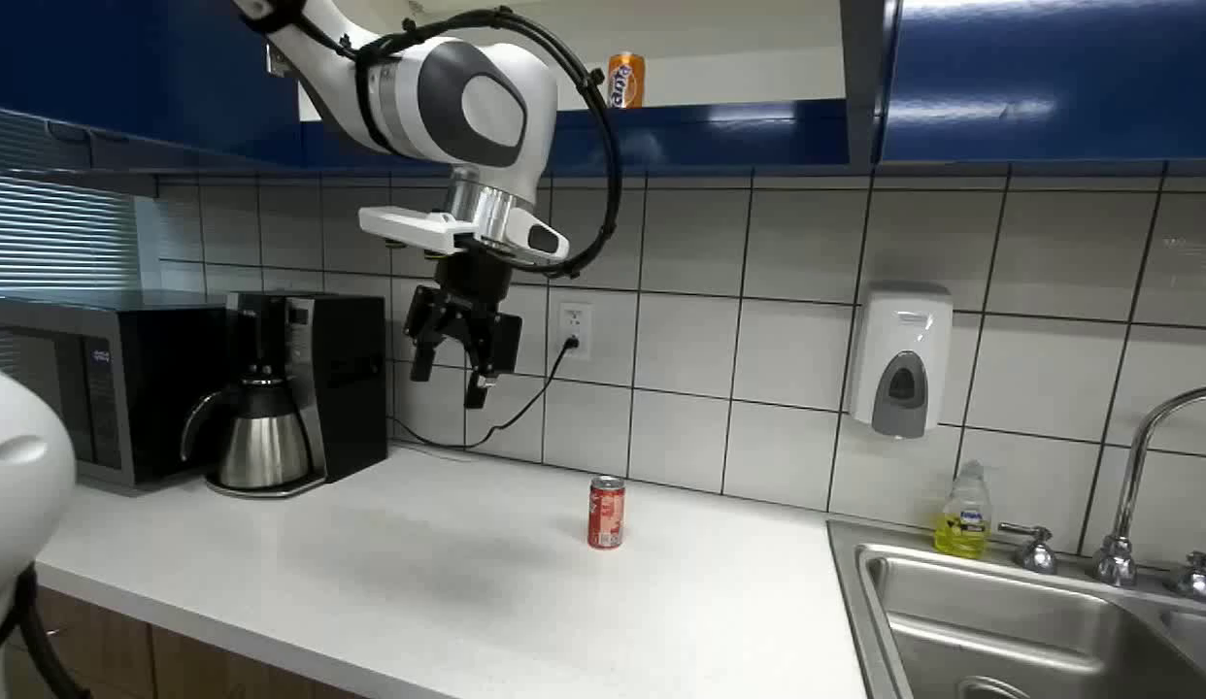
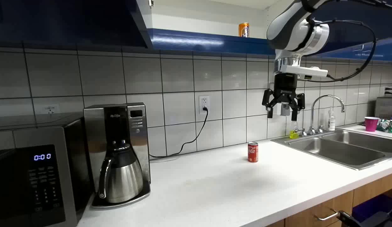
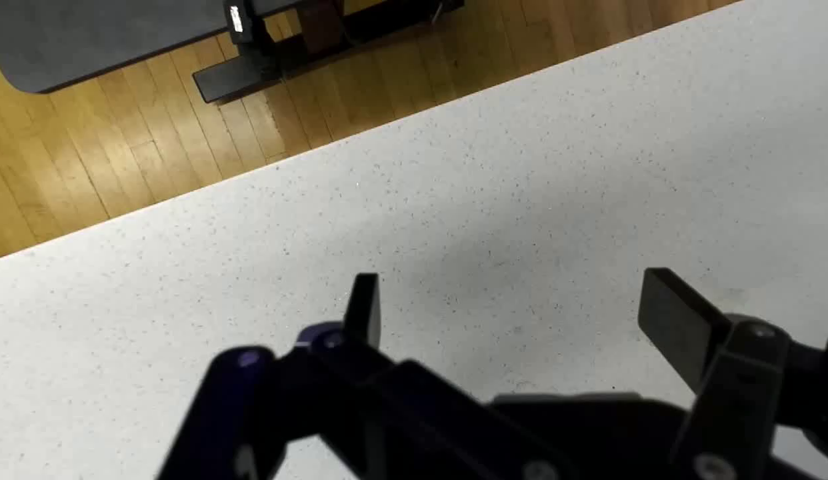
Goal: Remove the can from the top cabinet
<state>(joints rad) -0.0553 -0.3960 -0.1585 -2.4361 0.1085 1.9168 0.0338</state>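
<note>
The orange can (image 1: 626,81) stands upright in the open top cabinet, behind its dark blue front rail (image 1: 720,133). The can (image 2: 243,29) and the rail (image 2: 196,40) also show in both exterior views; the can's lower end is hidden by the rail. My gripper (image 1: 449,381) points down, open and empty. It hangs over the counter, below the cabinet and lower than the can. In an exterior view the gripper (image 2: 282,114) appears to the right of the can. In the wrist view the fingers (image 3: 514,307) are wide apart with only counter between them; the can is out of that view.
A red can (image 1: 606,513) stands on the white counter (image 1: 448,582). A coffee maker (image 2: 118,157) and microwave (image 2: 41,176) stand at one end, a sink (image 1: 1011,621) at the other. A soap dispenser (image 1: 902,359) hangs on the tiled wall. Blue cabinet doors (image 1: 1050,78) flank the opening.
</note>
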